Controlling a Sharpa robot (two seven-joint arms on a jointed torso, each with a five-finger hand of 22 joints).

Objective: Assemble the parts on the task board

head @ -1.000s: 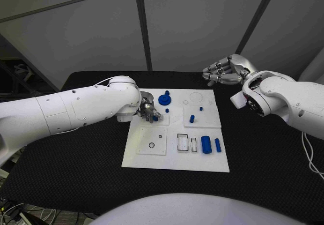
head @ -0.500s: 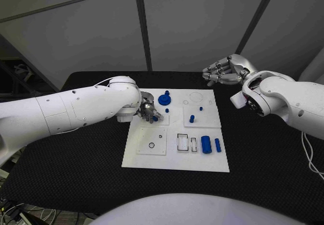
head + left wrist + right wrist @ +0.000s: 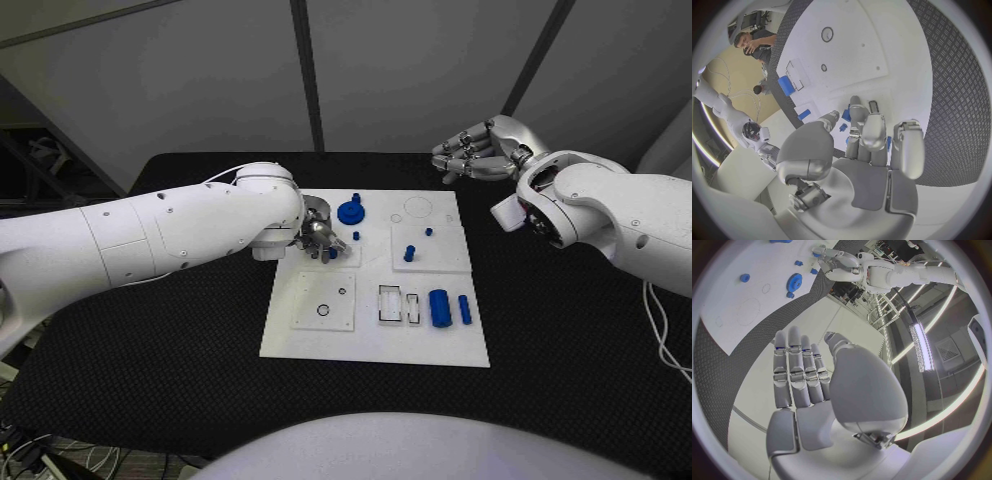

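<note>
The white task board (image 3: pixel 378 340) is laid in the middle of the black counter (image 3: pixel 577 330). The left robot hand (image 3: pixel 319 238) is held over the board's far left part, with a small blue part (image 3: pixel 845 115) at its fingertips; whether it is pinched cannot be told. A blue gear (image 3: pixel 352 212) is seen just beside it. The right robot hand (image 3: pixel 476 152) is held up past the far edge, fingers straight, holding nothing.
</note>
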